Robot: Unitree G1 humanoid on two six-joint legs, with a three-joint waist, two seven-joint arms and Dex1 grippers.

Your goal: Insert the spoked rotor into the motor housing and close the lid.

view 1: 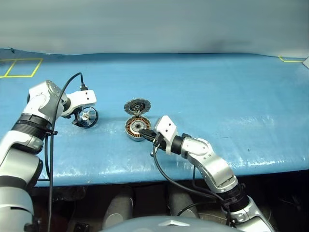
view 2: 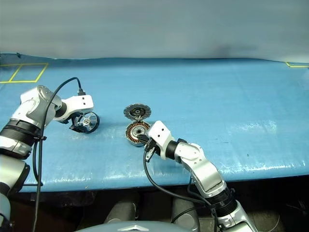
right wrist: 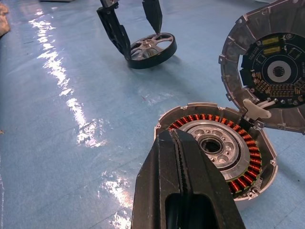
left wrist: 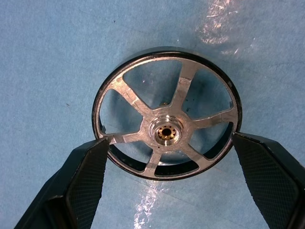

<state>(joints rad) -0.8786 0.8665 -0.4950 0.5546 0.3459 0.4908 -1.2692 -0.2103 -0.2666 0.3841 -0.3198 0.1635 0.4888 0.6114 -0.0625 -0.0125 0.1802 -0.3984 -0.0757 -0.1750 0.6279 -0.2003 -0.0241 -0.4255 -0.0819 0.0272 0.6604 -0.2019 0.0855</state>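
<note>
The spoked rotor (left wrist: pixel 167 129) is held by the spread left hand (view 1: pixel 83 117). Beside it, the motor housing (right wrist: pixel 224 152) is steadied by the pressed-together right hand (right wrist: pixel 178 138), its lid (right wrist: pixel 274 71) left open.

You can't see the near rim of the motor housing (right wrist: pixel 217 145) in the right wrist view; the right gripper (right wrist: pixel 183 191), its fingers pressed together, covers it. The lid (right wrist: pixel 271 67), standing open behind the housing, runs off the picture's edge. Beside the spoked rotor (left wrist: pixel 167 129), both fingers (left wrist: pixel 78 186) of the left gripper (left wrist: pixel 167 183) are cropped, and they touch its rim.
</note>
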